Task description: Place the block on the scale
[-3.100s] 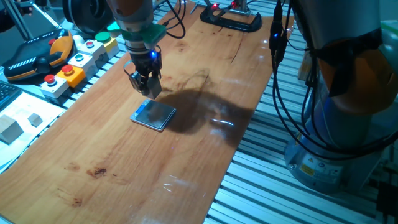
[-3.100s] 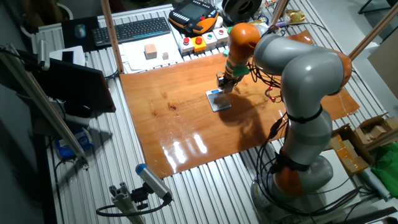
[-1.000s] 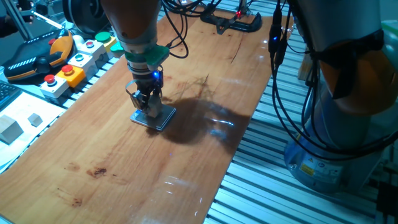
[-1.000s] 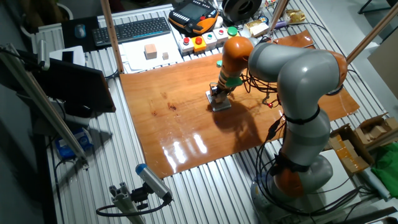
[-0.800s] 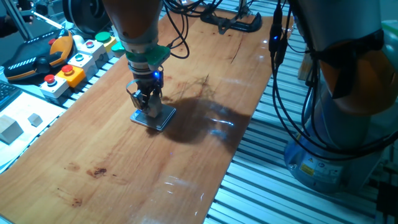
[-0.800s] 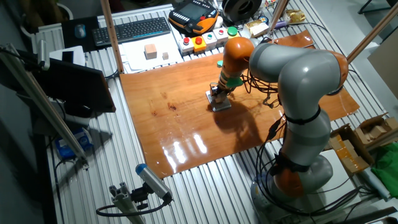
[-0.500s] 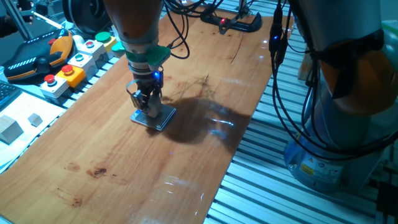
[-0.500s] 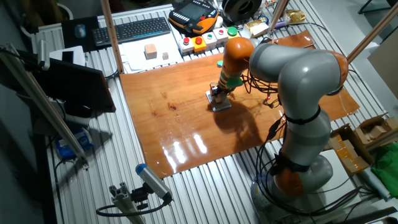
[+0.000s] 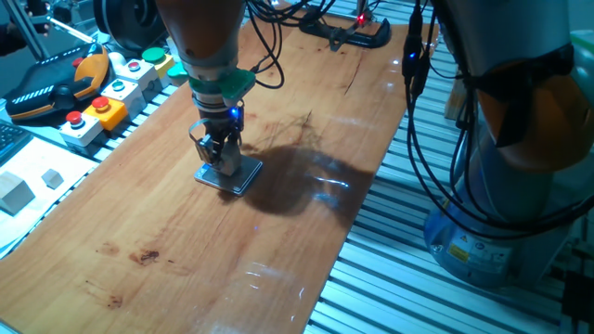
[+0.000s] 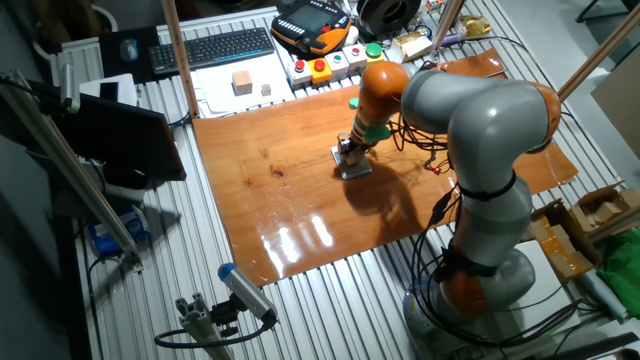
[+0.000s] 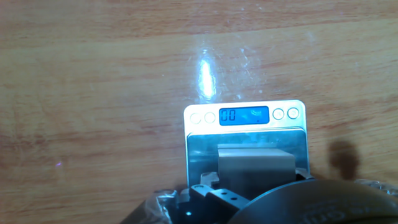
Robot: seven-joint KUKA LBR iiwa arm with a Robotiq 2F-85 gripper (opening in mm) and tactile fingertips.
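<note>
The scale (image 9: 245, 176) lies on the wooden tabletop (image 9: 186, 250), left of centre. My gripper (image 9: 223, 165) stands straight down on its plate; it also shows in the other fixed view (image 10: 350, 157). In the hand view the block (image 11: 255, 163), a small pale beige-grey cube, sits between my fingers over the scale's metallic plate (image 11: 202, 152). The blue display (image 11: 244, 115) reads zeros. The gripper is shut on the block. Whether the block touches the plate I cannot tell.
Coloured push-button boxes (image 9: 97, 111) and an orange hand controller (image 9: 56, 83) line the left edge. A larger pale block and a small cube lie off the board at the left. A black clamp (image 9: 348, 32) sits at the far end. Cables (image 9: 418, 93) hang at the right.
Since about three seconds ago the gripper has come down from above the scale's far edge onto its plate. Over the last second nothing has visibly moved.
</note>
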